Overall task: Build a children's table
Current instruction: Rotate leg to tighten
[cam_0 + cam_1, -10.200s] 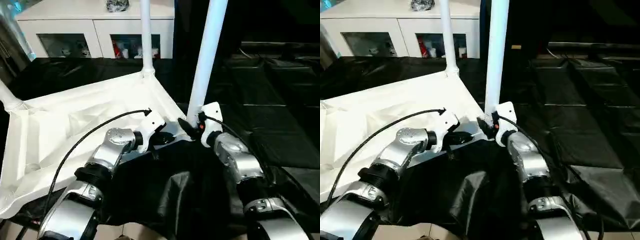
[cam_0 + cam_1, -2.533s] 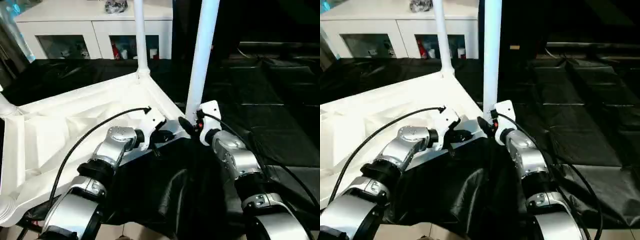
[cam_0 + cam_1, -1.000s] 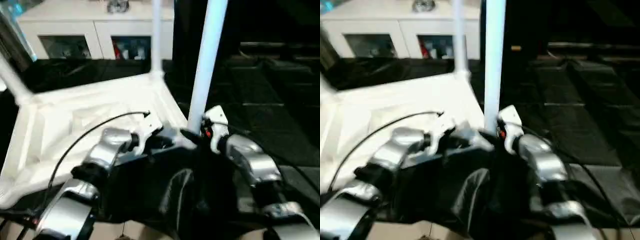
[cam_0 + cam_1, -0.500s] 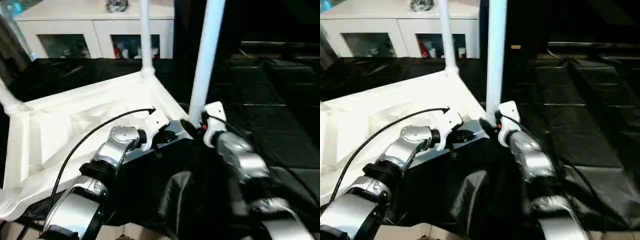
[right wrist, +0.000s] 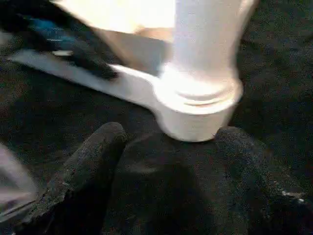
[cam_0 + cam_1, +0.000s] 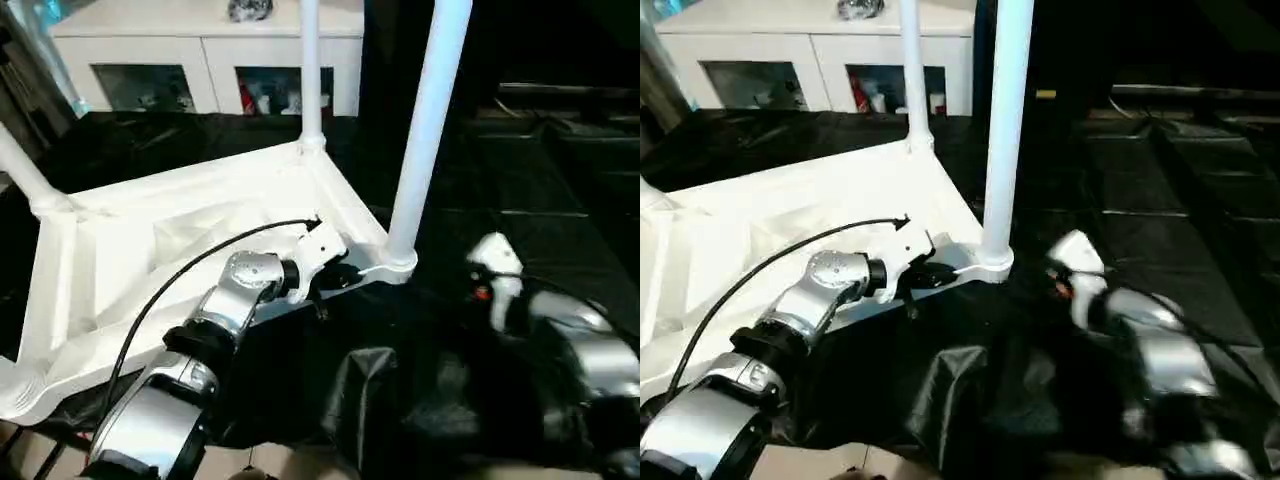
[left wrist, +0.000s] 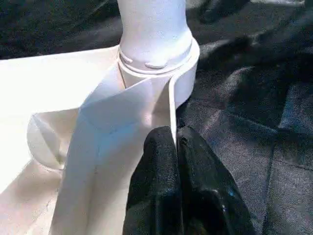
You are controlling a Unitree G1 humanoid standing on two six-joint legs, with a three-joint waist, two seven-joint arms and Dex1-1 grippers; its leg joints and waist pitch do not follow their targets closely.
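The children's table [image 6: 150,250] lies upside down on black cloth, ribbed underside up. Three white legs stand up from its corner sockets: a near leg [image 6: 425,130], a far leg [image 6: 309,70] and a left leg [image 6: 25,170]. My left gripper [image 7: 176,139] is shut on the thin rim of the table just beside the near leg's socket [image 6: 398,265]. My right gripper [image 5: 168,134] is open. Its fingers [image 5: 105,142] stand apart a short way back from that socket, touching nothing. My right forearm [image 6: 580,340] is to the right of the leg.
A white cabinet [image 6: 200,40] with glass-fronted compartments stands behind the table. Black cloth [image 6: 370,400] bunches up in a fold between my arms. Dark mats [image 6: 560,150] cover the floor to the right.
My right gripper has come off the base of the near leg, opened wider and drawn back to the right. The left gripper keeps its hold on the rim.
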